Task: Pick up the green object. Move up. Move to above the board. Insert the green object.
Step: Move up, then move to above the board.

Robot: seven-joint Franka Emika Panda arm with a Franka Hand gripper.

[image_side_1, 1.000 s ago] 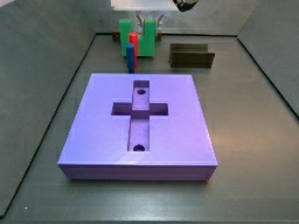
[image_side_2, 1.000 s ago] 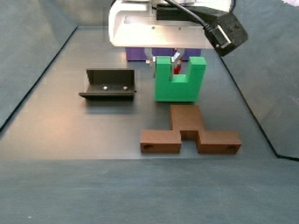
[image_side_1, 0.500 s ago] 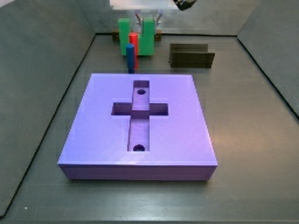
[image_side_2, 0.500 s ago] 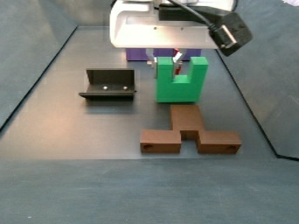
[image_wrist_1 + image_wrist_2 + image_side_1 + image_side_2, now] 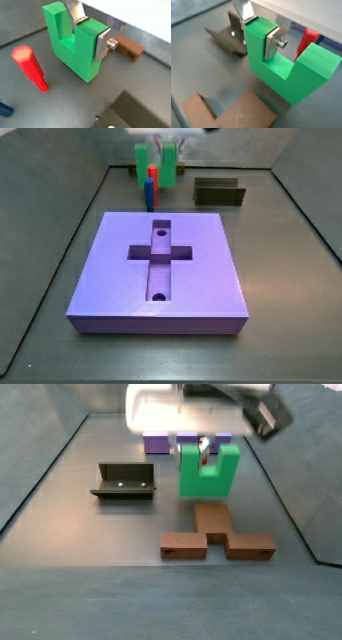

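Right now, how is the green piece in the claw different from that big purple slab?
The green object is a small U-shaped block standing upright; the board is a far larger flat slab lying down. The green object has one open square notch; the board has a cross-shaped recess and two round holes. The gripper has one prong of the green object between its fingers; nothing touches the board.

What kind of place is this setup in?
Likely a robot test cell: a walled grey floor, a purple board with a cross recess, and the tool gripping one prong of the green object.

No legible text, label, brand, number or sign anywhere in these views.
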